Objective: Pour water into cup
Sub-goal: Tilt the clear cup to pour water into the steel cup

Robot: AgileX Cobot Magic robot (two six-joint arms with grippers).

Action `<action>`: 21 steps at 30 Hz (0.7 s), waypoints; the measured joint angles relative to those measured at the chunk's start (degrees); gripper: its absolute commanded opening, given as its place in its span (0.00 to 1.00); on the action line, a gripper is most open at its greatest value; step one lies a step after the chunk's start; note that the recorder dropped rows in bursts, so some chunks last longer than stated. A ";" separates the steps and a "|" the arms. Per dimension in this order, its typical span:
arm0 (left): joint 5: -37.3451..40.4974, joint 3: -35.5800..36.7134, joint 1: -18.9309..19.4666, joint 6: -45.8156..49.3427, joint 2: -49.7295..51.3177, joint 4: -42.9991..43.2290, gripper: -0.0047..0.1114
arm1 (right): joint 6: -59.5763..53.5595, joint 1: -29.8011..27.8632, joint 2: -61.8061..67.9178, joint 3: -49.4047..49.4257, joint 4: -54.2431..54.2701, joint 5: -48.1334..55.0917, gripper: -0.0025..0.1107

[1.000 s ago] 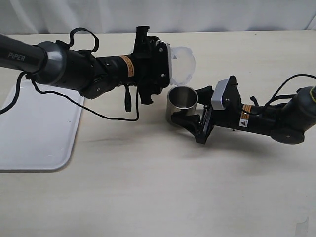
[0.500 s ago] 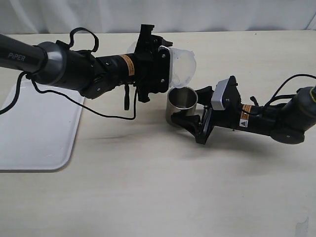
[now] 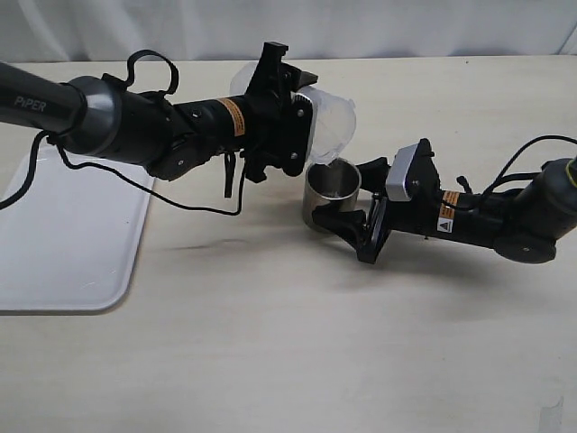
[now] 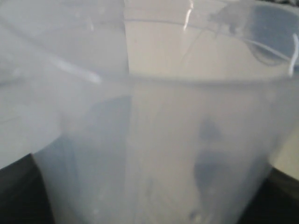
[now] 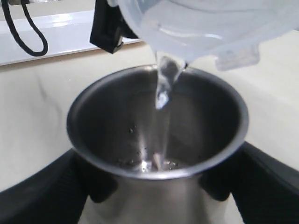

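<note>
right wrist view: clear water streams from the tilted translucent plastic beaker clamped in the left end effector into the short brushed-steel cup pinched by the right end effector.

Left wrist view: a blurred translucent beaker fills the frame, cropped on every side. Right wrist view: the bottom edge cuts off the base of the cup, the top edge most of the beaker. The water pouring here is too small to see in the exterior view, where the tray runs off the left edge.
</note>
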 measured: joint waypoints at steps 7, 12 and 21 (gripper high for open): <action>-1.93 0.00 0.00 3.07 0.00 0.00 0.04 | 0.00 0.00 0.00 0.00 0.00 0.00 0.06; -3.19 0.00 0.00 9.42 0.00 -0.60 0.04 | 0.00 0.00 0.00 0.00 0.00 0.00 0.06; -5.41 -0.13 0.00 14.86 0.00 -1.11 0.04 | 0.00 0.00 0.00 0.00 0.00 0.00 0.06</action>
